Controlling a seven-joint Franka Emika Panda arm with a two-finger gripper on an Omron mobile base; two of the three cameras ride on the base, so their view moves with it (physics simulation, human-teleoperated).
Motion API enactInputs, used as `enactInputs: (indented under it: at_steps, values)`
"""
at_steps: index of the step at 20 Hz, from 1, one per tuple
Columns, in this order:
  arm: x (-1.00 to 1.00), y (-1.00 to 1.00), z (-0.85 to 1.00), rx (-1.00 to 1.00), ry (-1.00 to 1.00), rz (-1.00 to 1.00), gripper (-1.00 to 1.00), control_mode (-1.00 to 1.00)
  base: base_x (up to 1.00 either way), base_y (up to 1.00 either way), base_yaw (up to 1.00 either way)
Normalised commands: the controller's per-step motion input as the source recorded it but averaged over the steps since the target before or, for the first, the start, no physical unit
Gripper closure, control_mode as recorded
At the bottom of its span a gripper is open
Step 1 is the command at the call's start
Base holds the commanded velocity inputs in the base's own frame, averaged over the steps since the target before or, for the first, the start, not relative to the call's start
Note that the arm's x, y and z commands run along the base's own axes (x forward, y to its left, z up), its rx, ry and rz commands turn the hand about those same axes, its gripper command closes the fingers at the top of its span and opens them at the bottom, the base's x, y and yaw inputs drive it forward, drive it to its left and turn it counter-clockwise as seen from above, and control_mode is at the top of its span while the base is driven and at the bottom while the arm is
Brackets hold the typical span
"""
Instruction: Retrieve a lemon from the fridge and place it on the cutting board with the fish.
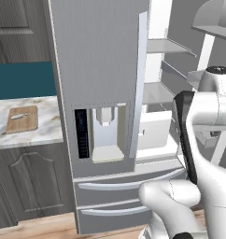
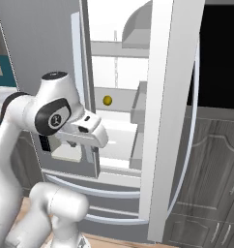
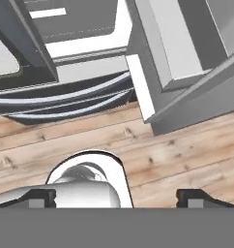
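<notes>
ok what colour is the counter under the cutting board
White marble with tan veining on the counter beneath the cutting board; the left base view shows it best.

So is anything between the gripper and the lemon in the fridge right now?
Nothing visible blocks it. The fridge's right door stands open, and the lemon sits exposed on a shelf. The open gripper hangs lower, in front of the opening.
</notes>
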Motion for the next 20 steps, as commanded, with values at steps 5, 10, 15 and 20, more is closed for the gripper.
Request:
enactInputs:
  at_steps: [5,10,15,20]
  values:
    - [0.57,0.49,0.07,-0.03,-0.40,0.38,-1.00,-1.00,0.00,0.00,0.00]
    - [0.60,0.81,0.42,-0.01,-0.12,0.00,-1.00,-1.00,0.00,0.00,0.00]
    - [0.41,0.43,0.14,0.02,-0.16,-0.20,-1.00,-1.00,0.00,0.00,0.00]
    - [0.71,0.12,0.04,0.08,-0.16,-0.09,-1.00,-1.00,0.00,0.00,0.00]
